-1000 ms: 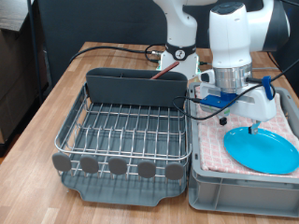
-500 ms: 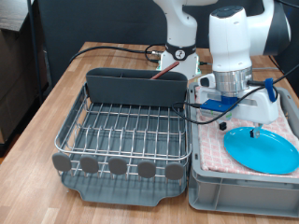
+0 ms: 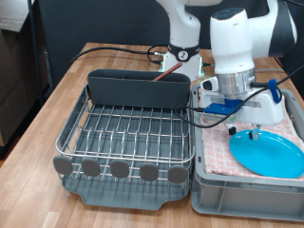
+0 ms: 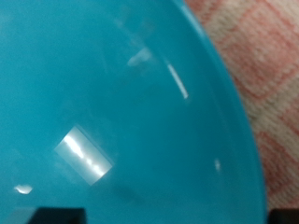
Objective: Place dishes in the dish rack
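The light-blue plate (image 3: 273,153) lies flat on the pink checkered cloth (image 3: 215,144) in the grey crate (image 3: 237,197) at the exterior view's right. My gripper (image 3: 251,132) hangs just above the plate's far-left rim. In the wrist view the plate (image 4: 112,93) fills the picture, with the cloth (image 4: 266,65) beside its edge. Two dark fingertips (image 4: 58,217) show far apart, with the plate's rim between them. The dish rack (image 3: 123,133) stands empty but for the wooden spoon in its caddy, at the exterior view's left. I cannot make out the white cup.
The rack's dark caddy (image 3: 138,90) stands along its far side and round dark discs (image 3: 119,169) line its near edge. Cables (image 3: 114,52) run over the wooden table (image 3: 57,95) behind the rack. The arm's base (image 3: 182,47) is at the back.
The hand has shifted slightly left and down, closer to the plate's rim. The plate has shifted slightly right; the rack has not moved.
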